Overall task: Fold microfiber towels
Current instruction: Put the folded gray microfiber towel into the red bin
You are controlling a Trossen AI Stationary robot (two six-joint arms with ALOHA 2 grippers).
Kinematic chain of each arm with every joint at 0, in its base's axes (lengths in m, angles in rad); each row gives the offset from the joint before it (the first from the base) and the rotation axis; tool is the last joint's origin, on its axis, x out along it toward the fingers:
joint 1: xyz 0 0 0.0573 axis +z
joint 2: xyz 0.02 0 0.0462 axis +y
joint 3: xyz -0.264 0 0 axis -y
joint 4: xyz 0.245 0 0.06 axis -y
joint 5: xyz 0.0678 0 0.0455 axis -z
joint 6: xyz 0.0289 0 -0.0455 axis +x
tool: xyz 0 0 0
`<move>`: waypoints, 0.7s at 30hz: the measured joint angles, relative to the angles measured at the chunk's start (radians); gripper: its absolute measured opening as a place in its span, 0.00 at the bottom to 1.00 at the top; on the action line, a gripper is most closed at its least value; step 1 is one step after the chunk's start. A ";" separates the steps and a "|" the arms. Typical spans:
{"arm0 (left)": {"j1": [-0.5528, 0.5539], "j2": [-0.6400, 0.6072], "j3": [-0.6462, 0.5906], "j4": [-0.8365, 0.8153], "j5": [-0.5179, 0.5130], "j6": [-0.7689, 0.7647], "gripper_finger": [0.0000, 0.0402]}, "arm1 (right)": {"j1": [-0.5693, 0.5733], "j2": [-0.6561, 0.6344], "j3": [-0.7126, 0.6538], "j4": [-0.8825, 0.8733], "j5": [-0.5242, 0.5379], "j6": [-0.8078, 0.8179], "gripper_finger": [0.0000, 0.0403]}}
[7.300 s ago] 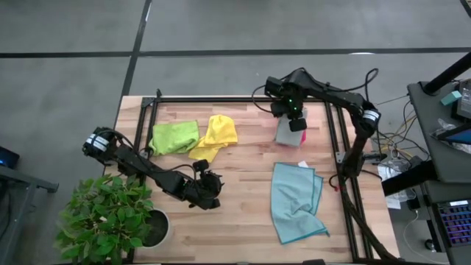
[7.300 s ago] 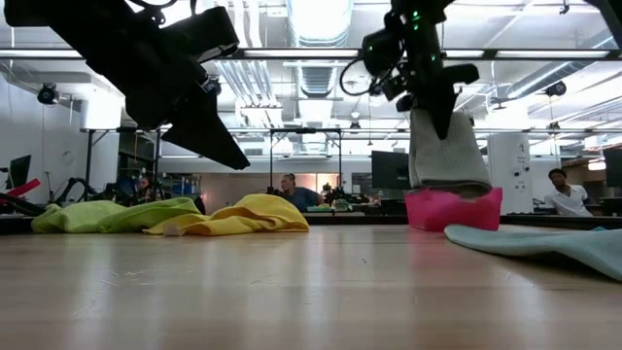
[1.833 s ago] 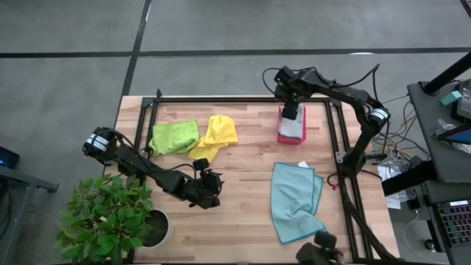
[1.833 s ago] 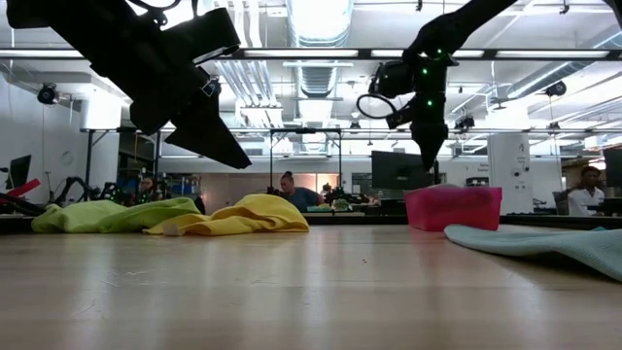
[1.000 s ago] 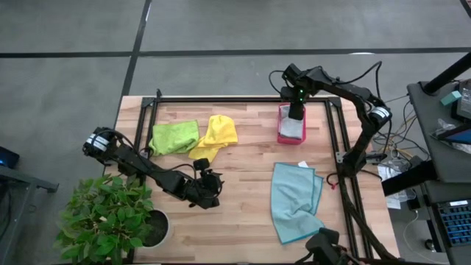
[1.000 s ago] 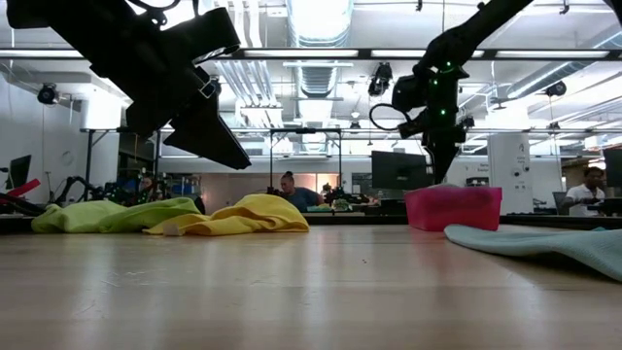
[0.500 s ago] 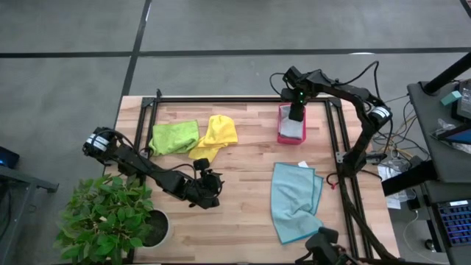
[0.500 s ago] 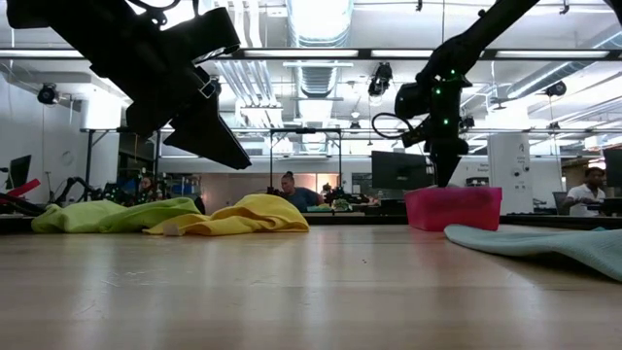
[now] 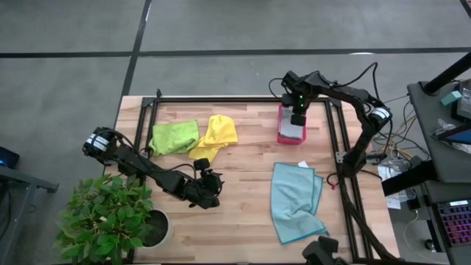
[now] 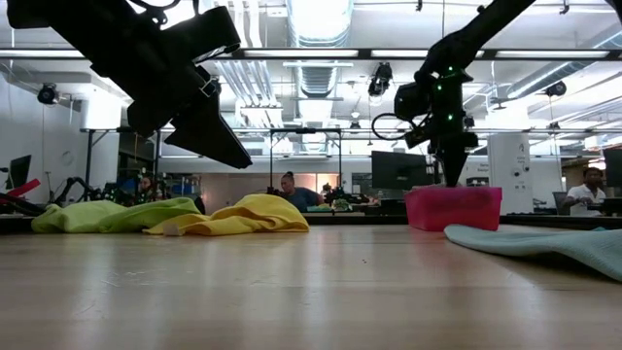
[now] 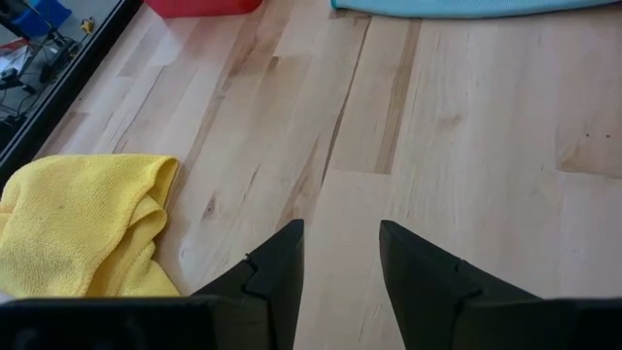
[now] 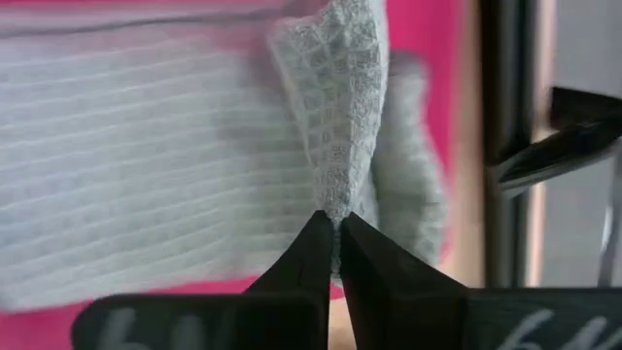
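Towels spread over the tabletop (image 9: pixel 243 221) in differing states. Grey towel (image 9: pixel 292 129) folded and lying inside the pink tray (image 9: pixel 282 138) at upper right of the high view; judged the only one finished. Green towel (image 9: pixel 174 137) and yellow towel (image 9: pixel 215 136) bunched side by side and touching at upper left, not yet folded. Blue towel (image 9: pixel 296 199) loosely spread at lower right, one flap doubled over, apparently next in line. Roughly a quarter done, three left.

Right tool (image 12: pixel 332 243) over the tray, closed on a raised ridge of the grey towel, pinching the waffle weave between both tips. Left tool (image 11: pixel 339 255) parked low over bare wood at lower centre of the high view, tips parted, holding nothing, near the yellow towel.

Hidden or unclear: inside of the tray blocked by its own wall in the low view; how many layers the grey towel has, not readable. Far edge of the blue towel cut off in the low view. Potted plant (image 9: pixel 110 213) at lower left covering part of the left arm.
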 joint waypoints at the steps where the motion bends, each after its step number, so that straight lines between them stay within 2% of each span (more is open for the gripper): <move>1: 0.000 0.000 0.000 0.000 0.000 0.000 0.30 | 0.009 -0.001 0.000 -0.016 -0.002 0.009 0.02; 7: 0.000 0.000 0.000 0.000 0.000 0.000 0.30 | 0.070 -0.001 0.000 -0.095 -0.003 0.054 0.02; 14: 0.000 0.000 0.000 0.000 0.000 0.000 0.30 | 0.151 -0.003 0.000 -0.156 -0.074 0.136 0.02; 21: 0.000 0.000 0.000 0.000 0.000 0.000 0.30 | 0.235 -0.007 0.000 -0.198 -0.077 0.197 0.02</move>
